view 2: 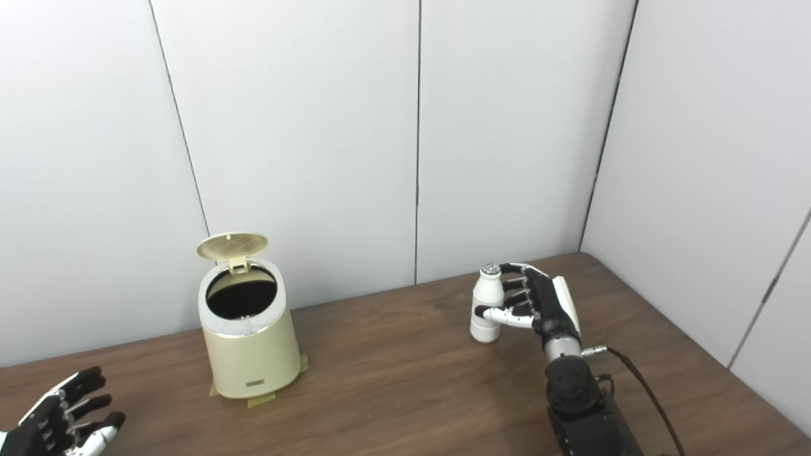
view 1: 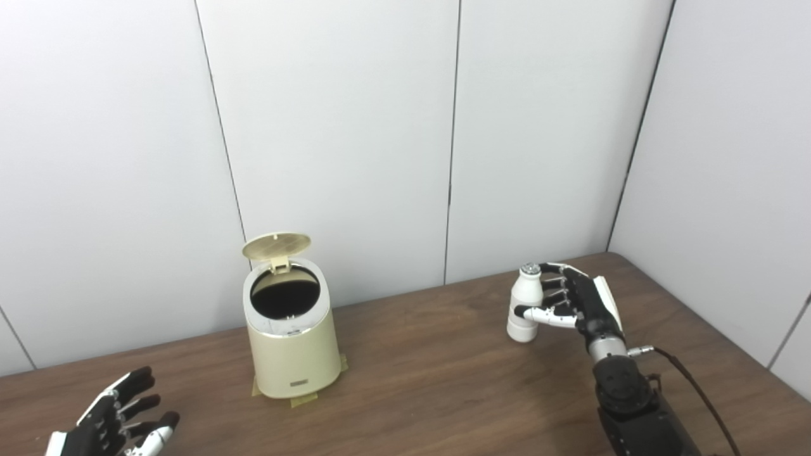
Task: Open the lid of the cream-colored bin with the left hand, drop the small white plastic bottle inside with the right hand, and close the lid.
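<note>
The cream-colored bin (view 1: pixel 291 354) stands on the wooden table (view 1: pixel 431 380), left of centre. Its round lid (view 1: pixel 277 246) is tipped up at the back and the dark opening shows. The small white plastic bottle (view 1: pixel 523 329) stands upright on the table at the right. My right hand (view 1: pixel 583 304) is wrapped around it, thumb across the front and fingers behind. My left hand (view 1: pixel 120 418) is open with fingers spread, low at the bottom left corner, well apart from the bin.
Tape tabs (view 1: pixel 304 399) hold the bin's base to the table. White wall panels (view 1: pixel 329 126) close the back and right sides. A cable (view 1: pixel 697 386) runs from my right wrist. Bare table lies between bin and bottle.
</note>
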Robot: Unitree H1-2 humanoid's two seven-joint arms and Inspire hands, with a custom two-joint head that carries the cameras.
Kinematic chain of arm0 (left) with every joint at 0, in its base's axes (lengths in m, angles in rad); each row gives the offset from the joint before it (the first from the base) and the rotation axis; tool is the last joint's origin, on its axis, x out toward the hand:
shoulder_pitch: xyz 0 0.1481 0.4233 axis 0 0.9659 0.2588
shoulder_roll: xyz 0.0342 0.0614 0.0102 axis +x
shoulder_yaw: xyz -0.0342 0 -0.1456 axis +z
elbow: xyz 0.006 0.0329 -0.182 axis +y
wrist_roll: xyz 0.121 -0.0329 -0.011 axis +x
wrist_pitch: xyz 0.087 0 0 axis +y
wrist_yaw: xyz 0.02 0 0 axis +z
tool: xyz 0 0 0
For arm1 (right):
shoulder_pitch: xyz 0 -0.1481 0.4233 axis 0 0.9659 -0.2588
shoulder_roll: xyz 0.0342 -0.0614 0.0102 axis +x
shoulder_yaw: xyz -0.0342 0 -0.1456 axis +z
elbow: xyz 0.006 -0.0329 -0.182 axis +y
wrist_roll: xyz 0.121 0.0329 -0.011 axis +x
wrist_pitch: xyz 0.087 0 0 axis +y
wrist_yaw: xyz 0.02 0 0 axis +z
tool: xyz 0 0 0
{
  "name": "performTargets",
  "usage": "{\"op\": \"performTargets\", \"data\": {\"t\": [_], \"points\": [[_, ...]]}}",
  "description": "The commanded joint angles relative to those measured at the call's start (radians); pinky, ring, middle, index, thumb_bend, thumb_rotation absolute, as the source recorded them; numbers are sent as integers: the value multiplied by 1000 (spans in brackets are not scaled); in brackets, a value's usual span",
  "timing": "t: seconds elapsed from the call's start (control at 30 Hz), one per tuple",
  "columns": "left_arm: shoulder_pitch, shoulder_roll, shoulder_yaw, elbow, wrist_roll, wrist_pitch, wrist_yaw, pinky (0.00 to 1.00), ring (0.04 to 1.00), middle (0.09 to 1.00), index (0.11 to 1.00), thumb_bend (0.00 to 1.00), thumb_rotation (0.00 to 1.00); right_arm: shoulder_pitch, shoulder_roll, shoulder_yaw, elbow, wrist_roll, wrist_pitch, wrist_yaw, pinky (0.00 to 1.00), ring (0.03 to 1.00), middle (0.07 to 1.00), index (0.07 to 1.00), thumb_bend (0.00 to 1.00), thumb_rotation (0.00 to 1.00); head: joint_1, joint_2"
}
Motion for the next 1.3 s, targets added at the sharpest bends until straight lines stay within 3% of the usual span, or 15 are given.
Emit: {"op": "performTargets", "data": {"t": [0.0,0.43,0.57,0.67,0.83,1.0,1.17,1.27], "points": [[-33,10,0,-40,2,-15,3,627,773,840,851,517,51,-54,-24,0,-7,-14,-39,-22,283,350,428,523,527,0,-1,2],[-29,9,0,-45,-3,-5,-2,630,783,844,856,514,33,-52,-20,22,23,-30,-88,-55,254,309,424,512,526,0,14,11],[-29,8,-3,-45,9,-3,4,612,766,829,848,523,47,-45,-13,37,-47,-45,-88,-54,244,301,418,514,525,0,26,10],[-31,8,-4,-35,9,-14,2,612,766,826,848,519,31,-45,3,55,-158,-64,-45,-40,276,329,416,521,523,0,38,5],[-32,1,-11,-24,21,-27,11,613,766,830,850,525,24,-86,23,97,-288,-78,-27,6,278,336,417,519,523,0,67,-1],[-37,-4,-15,18,19,-71,12,596,759,821,848,550,38,-146,46,144,-387,-107,48,60,282,340,422,515,524,0,108,-6],[-39,-15,-21,50,24,-93,18,587,747,814,842,582,65,-207,80,195,-410,-155,68,84,348,407,445,508,527,0,172,-10],[-39,-23,-27,66,33,-107,26,592,744,808,832,615,117,-239,102,226,-387,-178,43,87,301,366,429,515,525,0,213,-13]]}}
